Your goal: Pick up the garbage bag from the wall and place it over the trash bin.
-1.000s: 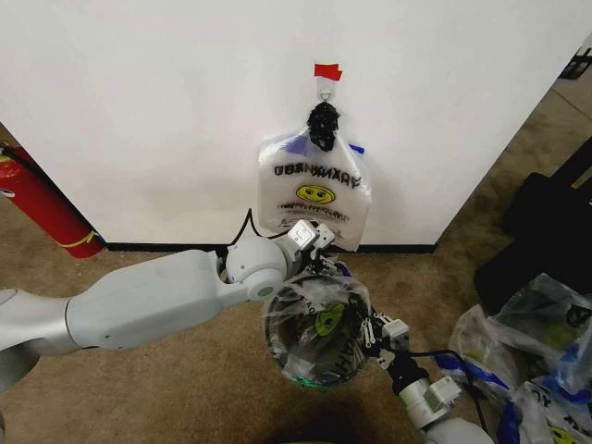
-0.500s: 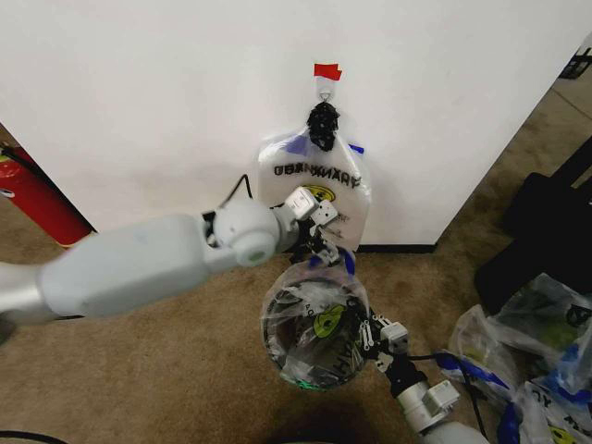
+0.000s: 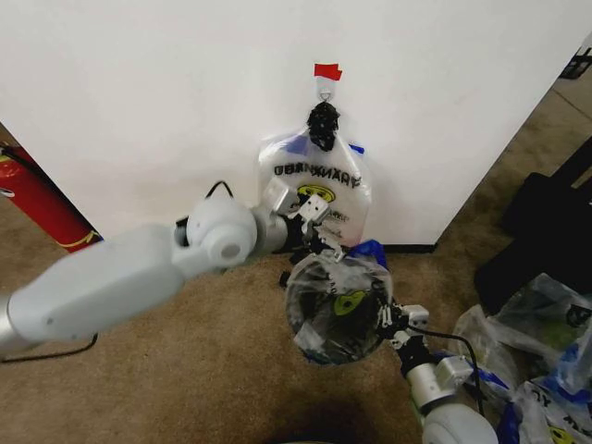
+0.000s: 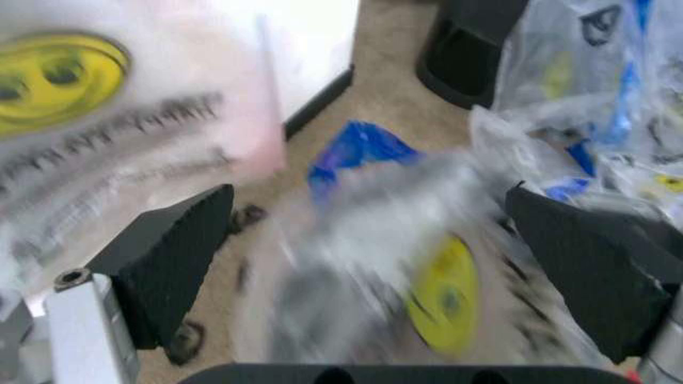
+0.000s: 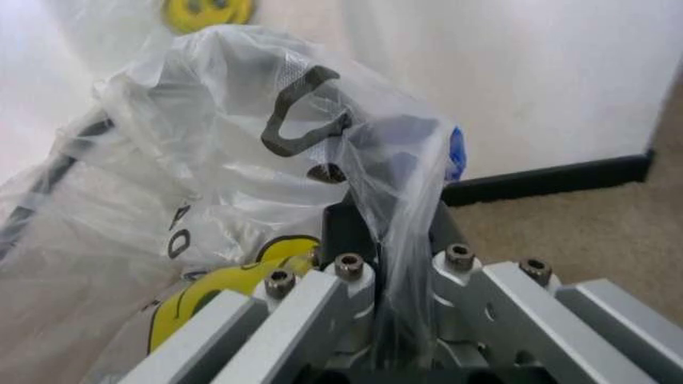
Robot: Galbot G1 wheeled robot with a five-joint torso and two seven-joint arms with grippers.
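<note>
**Bag stretched over the bin, both arms at its rim**

The wall (image 3: 139, 102) fills the upper part of my head view, plain white with a black baseboard. A red tape piece (image 3: 327, 71) sits at about 12 o'clock, and below it a whiter smiley-face bag (image 3: 314, 190) hangs flat against the wall. At 9 o'clock a red fire extinguisher (image 3: 37, 208) stands on the carpet.

My left arm reaches in from 8 o'clock. My left end effector (image 3: 317, 239) hovers at the bin's far rim, its fingers (image 4: 171, 248) spread wide apart with nothing between them.

The trash bin (image 3: 328, 324) is just below centre, and the garbage bag (image 3: 344, 294) is draped over it, a blue handle showing at the rim nearest the wall.

My right end effector (image 3: 388, 324), coming from 5 o'clock, is clamped on a fold of the garbage bag at the bin's right rim.
</note>
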